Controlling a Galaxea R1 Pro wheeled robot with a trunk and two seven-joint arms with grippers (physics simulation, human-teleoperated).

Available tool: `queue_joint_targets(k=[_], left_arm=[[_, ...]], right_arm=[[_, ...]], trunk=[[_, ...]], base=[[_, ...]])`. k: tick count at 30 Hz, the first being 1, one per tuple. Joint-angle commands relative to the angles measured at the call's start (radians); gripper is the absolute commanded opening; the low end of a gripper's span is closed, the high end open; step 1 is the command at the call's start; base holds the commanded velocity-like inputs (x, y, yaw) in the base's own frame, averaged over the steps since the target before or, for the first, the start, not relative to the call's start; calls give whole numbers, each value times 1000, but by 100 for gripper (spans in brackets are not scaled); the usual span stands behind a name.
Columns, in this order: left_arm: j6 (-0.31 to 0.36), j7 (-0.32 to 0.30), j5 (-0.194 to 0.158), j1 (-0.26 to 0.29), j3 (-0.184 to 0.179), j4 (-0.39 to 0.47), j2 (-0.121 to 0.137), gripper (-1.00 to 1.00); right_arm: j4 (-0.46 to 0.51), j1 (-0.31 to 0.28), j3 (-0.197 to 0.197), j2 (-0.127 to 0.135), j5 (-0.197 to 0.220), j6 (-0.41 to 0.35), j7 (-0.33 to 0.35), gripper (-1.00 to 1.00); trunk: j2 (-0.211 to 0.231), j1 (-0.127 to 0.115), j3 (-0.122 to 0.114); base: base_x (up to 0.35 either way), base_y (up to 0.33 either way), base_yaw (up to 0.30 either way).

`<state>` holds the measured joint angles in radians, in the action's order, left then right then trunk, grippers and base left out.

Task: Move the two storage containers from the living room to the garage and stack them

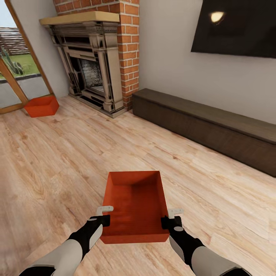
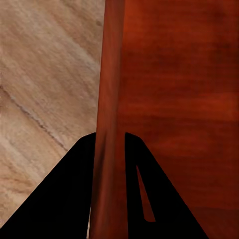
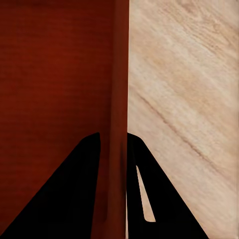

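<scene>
Jaws astride both container (image 1: 135, 207) side walls

Both arms are reaching forward and low, forearms angling inward — the left tool (image 1: 104, 218) is clamping the left wall of the near storage container (image 1: 135, 205), the right tool (image 1: 171, 219) is clamping the right wall. In the left wrist view, dark fingers (image 2: 67, 199) are straddling the thin wall, one on each side; the right wrist view is showing fingers (image 3: 69, 199) gripping the same way — tight on the wall.
</scene>
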<state>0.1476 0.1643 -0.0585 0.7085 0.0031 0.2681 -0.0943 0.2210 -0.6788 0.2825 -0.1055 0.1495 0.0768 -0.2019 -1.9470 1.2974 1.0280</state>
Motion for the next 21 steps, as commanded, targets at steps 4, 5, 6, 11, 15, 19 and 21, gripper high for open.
queue_joint_targets(k=[4, 5, 6, 11, 15, 19, 21], left_arm=[[7, 8, 5, 0, 4, 4, 1, -100], [6, 9, 5, 0, 4, 4, 1, -100], [6, 8, 5, 0, 4, 4, 1, -100], [6, 9, 5, 0, 4, 4, 1, -100], [6, 8, 5, 0, 4, 5, 1, -100], [7, 8, 5, 0, 5, 5, 1, -100], [6, 8, 5, 0, 5, 4, 1, -100]], right_arm=[[-3, -1, -3, 0, 13, 6, -4, -100], [-3, -1, -3, 0, 13, 7, -4, -100], [-3, -1, -3, 0, 13, 7, -4, -100], [-3, -2, -3, 0, 13, 5, -4, -100], [-3, -2, -3, 0, 13, 5, -4, -100], [-3, -2, -3, 0, 13, 5, -4, -100], [-3, -2, -3, 0, 13, 5, -4, -100]], trunk=[[28, -16, -12], [35, -19, -15], [42, -23, -18], [77, -42, -34], [105, -58, -46], [133, -73, -59], [147, -81, -65]], base=[[0, 0, 0], [0, 0, 0], [0, 0, 0], [0, 0, 0], [0, 0, 0], [0, 0, 0], [0, 0, 0]])
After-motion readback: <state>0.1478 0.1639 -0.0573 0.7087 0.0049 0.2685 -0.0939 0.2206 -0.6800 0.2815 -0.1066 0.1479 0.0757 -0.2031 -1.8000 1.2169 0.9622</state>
